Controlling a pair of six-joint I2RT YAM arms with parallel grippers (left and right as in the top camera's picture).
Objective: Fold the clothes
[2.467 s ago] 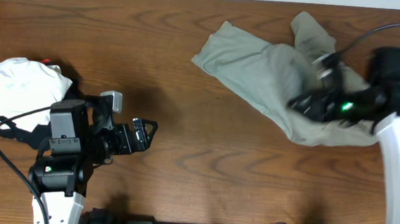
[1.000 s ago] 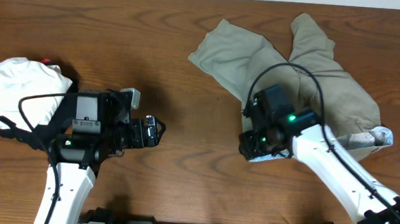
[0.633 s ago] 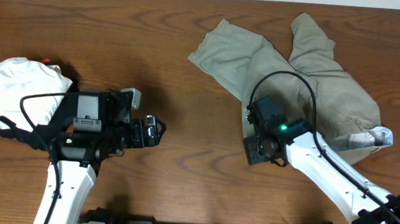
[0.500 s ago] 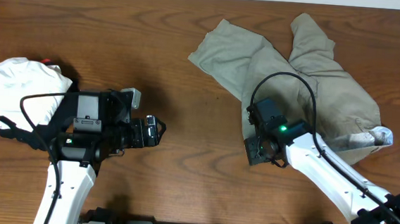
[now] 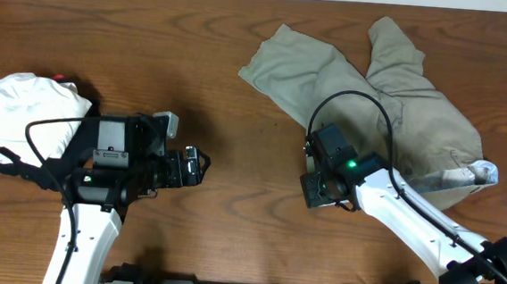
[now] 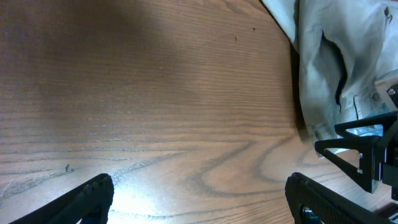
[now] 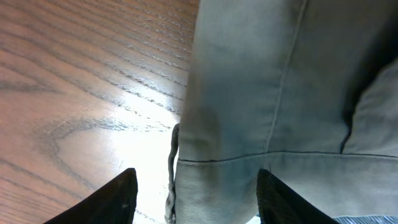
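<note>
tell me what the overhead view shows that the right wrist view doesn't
Only overhead: the whole khaki shorts with both legs spread, the pale lining at their right end, the white garment at far left, and the left gripper over bare wood.
Only right wrist: the stitched hem close up, and the right gripper with jaws apart, one over wood, the other over fabric.
Both: the shorts and the wooden table.
</note>
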